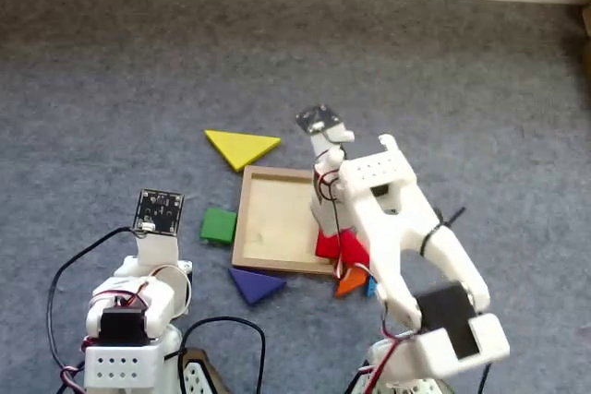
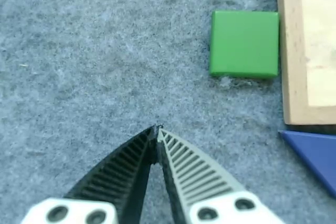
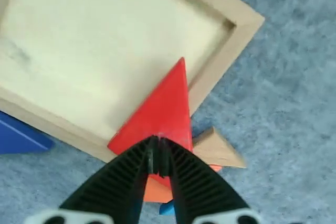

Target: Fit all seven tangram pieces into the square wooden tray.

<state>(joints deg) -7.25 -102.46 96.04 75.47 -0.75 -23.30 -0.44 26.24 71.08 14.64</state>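
Left end effector [image 2: 157, 129]: low over the grey-carpeted desk [image 1: 111, 89] at the near side, fingers pressed together, holding nothing.

Blue triangle [image 1: 256, 283]: flat on the desk just off the near edge of the tray [image 1: 239, 228], wholly outside it.

Orange piece [image 1: 350, 282] and a small light-blue piece [image 1: 370, 288]: close together off the tray's near right corner, partly hidden under the right arm. A tan triangle [image 3: 219, 149] lies with them, just beside the red one.

Green square [image 2: 244, 44]: flat on the desk just beside the tray's left rim, not inside.

Right end effector [image 3: 158, 148]: fingers closed, tips at the outer edge of the red triangle [image 3: 160, 114]. By its look it is gripping the piece, not nudging it.

Red triangle: straddles the tray's right rim, point over the tray floor, base outside. No other piece lies within the tray.

Yellow triangle [image 1: 242, 148]: farthest off, just past the tray's far left corner.

Assessment: no piece is seated. One is part-way over the rim and six are outstanding. The task stands at its opening stage.
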